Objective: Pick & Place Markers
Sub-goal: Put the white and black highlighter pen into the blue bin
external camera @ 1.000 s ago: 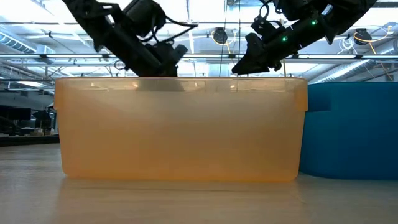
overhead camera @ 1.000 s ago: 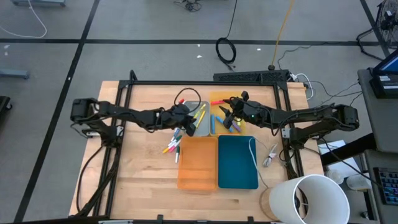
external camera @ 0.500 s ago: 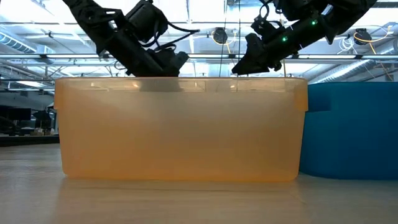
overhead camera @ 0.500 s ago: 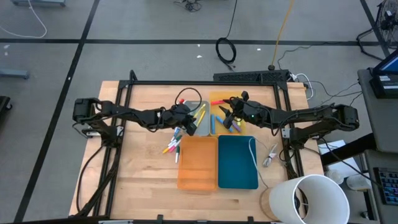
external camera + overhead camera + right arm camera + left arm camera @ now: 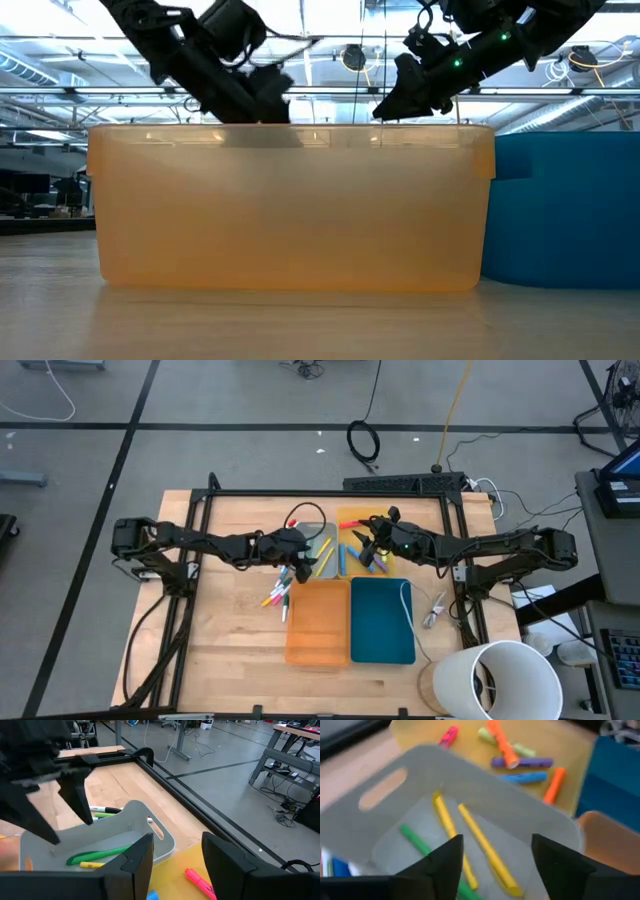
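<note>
High view: wooden table (image 5: 230,640) with four trays grouped at its middle. Grey tray (image 5: 322,560) and yellow tray (image 5: 352,520) toward the far edge, orange tray (image 5: 317,622) and teal tray (image 5: 381,620) toward the near edge. Left pincer (image 5: 302,557) reaching in from the left edge, poised over the grey tray's left side, nothing visible between its fingers. Right pincer (image 5: 362,542) reaching in from the right edge, above the yellow tray. Markers (image 5: 279,594) scattered on the bare wood just left of the orange tray; more lying in the grey and yellow trays. White cord (image 5: 407,610) draped over the teal tray's right part. White bucket (image 5: 497,680) at the near right corner.

Low view: orange tray's wall filling the middle, teal tray beside it on the right. Both pincers hanging above the rim behind, left one at (image 5: 268,98), right one at (image 5: 392,104). No markers visible from here.

Left wrist view: two dark fingers (image 5: 445,865) standing apart, empty gap between them. Beyond them the grey tray, holding two yellow markers (image 5: 485,847) and a green marker (image 5: 417,840). Farther off, on the yellow tray, orange, purple, blue, pink and pale green markers lying loose.

Right wrist view: dark fingers (image 5: 137,857) parted, gripping nothing. Past them the grey tray with a green marker and a yellow one, a pink marker (image 5: 200,881) on the yellow tray, and the left arm over the grey tray.
</note>
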Robot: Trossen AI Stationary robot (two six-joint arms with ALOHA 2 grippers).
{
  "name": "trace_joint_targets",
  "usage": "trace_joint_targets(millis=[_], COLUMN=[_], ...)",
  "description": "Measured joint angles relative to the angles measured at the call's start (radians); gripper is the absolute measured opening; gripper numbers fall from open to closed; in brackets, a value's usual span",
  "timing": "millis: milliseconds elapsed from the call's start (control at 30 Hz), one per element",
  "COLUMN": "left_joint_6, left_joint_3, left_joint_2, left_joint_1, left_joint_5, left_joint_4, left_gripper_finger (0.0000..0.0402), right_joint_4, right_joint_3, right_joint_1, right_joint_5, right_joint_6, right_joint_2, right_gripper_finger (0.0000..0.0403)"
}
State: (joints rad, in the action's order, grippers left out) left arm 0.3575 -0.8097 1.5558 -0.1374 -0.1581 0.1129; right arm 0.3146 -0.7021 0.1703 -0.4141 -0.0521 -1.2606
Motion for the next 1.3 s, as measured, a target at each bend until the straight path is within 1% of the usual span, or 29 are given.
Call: trace_joint_targets(millis=[67, 133, 200, 233, 300, 400, 533, 567, 633, 700, 800, 900, 967, 1067, 1300], left_joint_6=[-0.036, -0.059, -0.070, -0.071, -0.067, -0.053, 0.008, 0.022, 0.028, 0.007, -0.046, -0.085, -0.104, -0.114, -0.114], left_joint_3=[0.000, 0.001, -0.002, 0.001, -0.002, 0.007, 0.006, 0.008, 0.021, 0.048, 0.108, 0.168, 0.208, 0.254, 0.302], left_joint_2=[-0.055, -0.114, -0.182, -0.220, -0.266, -0.325, -0.344, -0.340, -0.333, -0.327, -0.311, -0.283, -0.281, -0.257, -0.225], left_joint_1=[-0.004, -0.010, -0.018, -0.022, -0.028, -0.041, -0.086, -0.097, -0.129, -0.164, -0.231, -0.293, -0.327, -0.355, -0.367], left_joint_5=[0.003, -0.022, -0.079, -0.119, -0.204, -0.274, -0.273, -0.274, -0.259, -0.202, -0.086, -0.016, 0.021, 0.085, 0.120], left_joint_4=[-0.088, -0.154, -0.254, -0.317, -0.388, -0.558, -0.731, -0.753, -0.743, -0.717, -0.613, -0.502, -0.457, -0.347, -0.300], left_gripper_finger=[0.0257, 0.0267, 0.0270, 0.0270, 0.0267, 0.0259, 0.0246, 0.0243, 0.0238, 0.0235, 0.0236, 0.0236, 0.0237, 0.0237, 0.0237], right_joint_4=[-0.005, -0.005, -0.007, -0.006, -0.005, 0.002, 0.004, 0.003, 0.004, 0.006, 0.006, 0.006, 0.009, 0.010, 0.010], right_joint_3=[0.000, 0.000, 0.000, 0.000, 0.000, 0.000, 0.000, 0.000, 0.000, 0.000, 0.000, 0.000, 0.000, 0.000, 0.000], right_joint_1=[0.000, 0.000, 0.000, 0.000, 0.000, 0.000, 0.000, -0.001, -0.001, -0.001, -0.001, -0.001, -0.001, -0.001, -0.001], right_joint_5=[0.000, 0.000, 0.000, 0.000, 0.000, 0.000, 0.000, 0.000, 0.001, 0.001, 0.001, 0.001, 0.001, 0.001, 0.001], right_joint_6=[0.000, 0.001, 0.002, 0.002, 0.002, 0.003, 0.001, 0.000, 0.000, 0.000, 0.000, 0.000, 0.000, 0.000, 0.000], right_joint_2=[0.000, 0.000, 0.000, 0.000, 0.000, 0.000, 0.000, 0.000, 0.000, 0.000, 0.000, 0.000, 0.000, 0.000, 0.000], right_gripper_finger=[0.0155, 0.0155, 0.0155, 0.0155, 0.0155, 0.0155, 0.0155, 0.0155, 0.0155, 0.0155, 0.0155, 0.0155, 0.0155, 0.0155, 0.0155])
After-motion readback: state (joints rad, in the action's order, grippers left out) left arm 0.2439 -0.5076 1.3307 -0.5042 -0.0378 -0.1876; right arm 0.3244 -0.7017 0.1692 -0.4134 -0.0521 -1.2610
